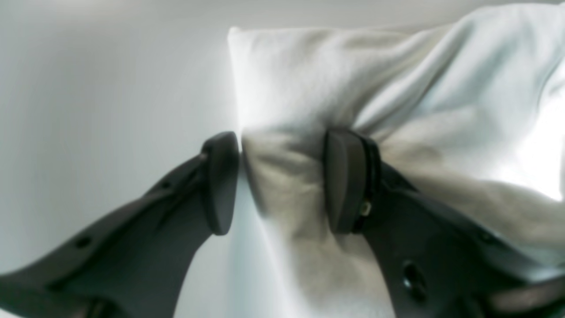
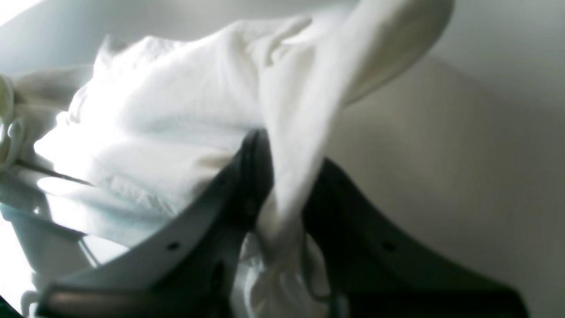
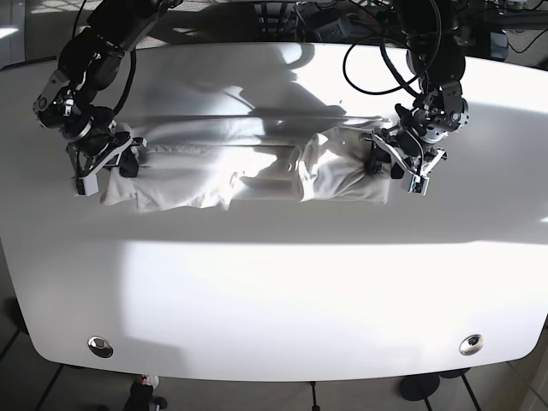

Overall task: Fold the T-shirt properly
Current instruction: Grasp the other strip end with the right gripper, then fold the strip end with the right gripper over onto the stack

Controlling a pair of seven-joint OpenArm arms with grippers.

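Handling the limp, light T-shirt (image 3: 248, 167) at three and nine o'clock, left gripper (image 1: 282, 181) is part open around an edge and right gripper (image 2: 282, 194) clamps a bunched edge.

White T-shirt (image 3: 240, 171) lying between both grippers on table (image 3: 274, 291)

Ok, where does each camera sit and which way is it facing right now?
Left wrist: on the left arm, looking along its gripper, part open around the shirt's edge.
Right wrist: on the right arm, looking along its gripper, shut on shirt cloth.
Base: overhead, looking down at the table, both arms showing.
All three share the shirt.
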